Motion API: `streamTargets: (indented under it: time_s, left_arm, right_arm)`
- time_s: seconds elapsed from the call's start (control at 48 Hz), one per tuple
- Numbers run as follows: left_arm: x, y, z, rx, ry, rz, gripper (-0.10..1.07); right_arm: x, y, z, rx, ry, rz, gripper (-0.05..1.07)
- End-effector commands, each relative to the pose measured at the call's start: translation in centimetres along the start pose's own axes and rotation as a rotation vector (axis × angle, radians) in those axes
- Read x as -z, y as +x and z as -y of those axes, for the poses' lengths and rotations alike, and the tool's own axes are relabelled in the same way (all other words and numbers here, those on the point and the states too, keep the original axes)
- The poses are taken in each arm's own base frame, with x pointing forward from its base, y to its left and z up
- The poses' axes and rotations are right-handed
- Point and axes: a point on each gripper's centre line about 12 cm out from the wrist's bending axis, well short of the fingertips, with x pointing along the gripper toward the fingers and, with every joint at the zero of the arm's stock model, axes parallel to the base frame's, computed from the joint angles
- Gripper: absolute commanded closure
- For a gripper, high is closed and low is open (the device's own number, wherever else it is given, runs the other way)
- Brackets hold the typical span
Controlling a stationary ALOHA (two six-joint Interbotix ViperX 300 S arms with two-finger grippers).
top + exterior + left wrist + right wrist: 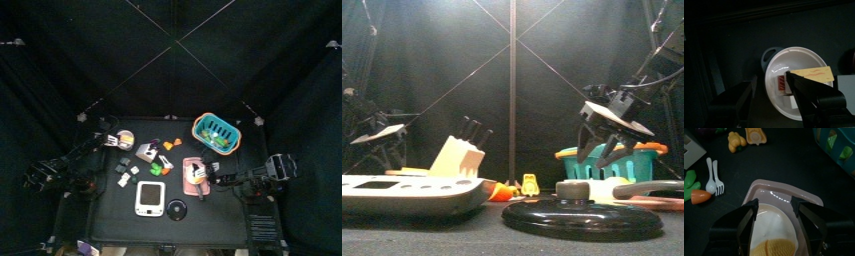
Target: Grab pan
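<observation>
We're at the approach: right gripper [774, 210], jaws spread, hovers over the white pan [777, 203] beside the basket [217, 133]. Next we drop and close. Left gripper's jaws: can't tell.

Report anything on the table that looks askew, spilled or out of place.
Nothing looks spilled or broken. The black lid lies alone on the table near the front edge, on no pot. The right gripper hangs open over the white pan.

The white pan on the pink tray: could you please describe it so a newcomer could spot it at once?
Find the teal basket at the table's right rear. Just in front of it, under the right gripper, lies the pan: white and round, on a pink tray, unlike the white scale and black lid nearby.
</observation>
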Motion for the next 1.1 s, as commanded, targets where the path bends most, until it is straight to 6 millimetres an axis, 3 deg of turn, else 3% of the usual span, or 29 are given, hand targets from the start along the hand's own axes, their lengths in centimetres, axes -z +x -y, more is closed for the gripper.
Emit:
streamTargets:
  time_s: [0.0, 0.188, 0.312, 0.479, 0.688, 0.812, 0.938, 1.083]
  left_arm:
    - [-1.9, -1.0, 0.3, 0.016, 0.003, 0.084, 0.11]
    - [-4.0, -4.2, 1.5, 0.071, 0.026, 0.241, 0.11]
    - [-4.0, -6.4, 2.9, 0.142, 0.065, 0.318, 0.11]
    - [-3.2, -9.2, 6.6, 0.339, 0.169, 0.422, 0.11]
    - [-0.6, -10.9, 11.1, 0.589, 0.307, 0.424, 0.11]
    - [1.6, -11.8, 13.5, 0.711, 0.484, 0.407, 0.11]
    - [3.9, -11.7, 14.2, 0.760, 0.643, 0.375, 0.11]
    - [5.0, -12.2, 14.8, 0.792, 0.773, 0.375, 0.11]
  right_arm:
    - [-0.8, -0.3, -0.6, -0.021, 0.018, 0.016, 0.13]
    - [-1.4, -1.3, -0.7, -0.053, 0.049, 0.022, 0.13]
    - [-1.2, -3.2, -1.4, -0.112, 0.087, -0.008, 0.13]
    - [-1.7, -4.6, -0.6, -0.154, 0.116, -0.005, 0.13]
    - [0.0, -4.5, 0.3, -0.210, 0.099, -0.101, 0.14]
    - [-0.5, -3.6, 0.5, -0.220, 0.137, -0.134, 0.15]
    - [-1.1, -2.5, 1.0, -0.198, 0.174, -0.146, 0.15]
    - [-1.1, -1.6, 2.0, -0.164, 0.164, -0.155, 0.15]
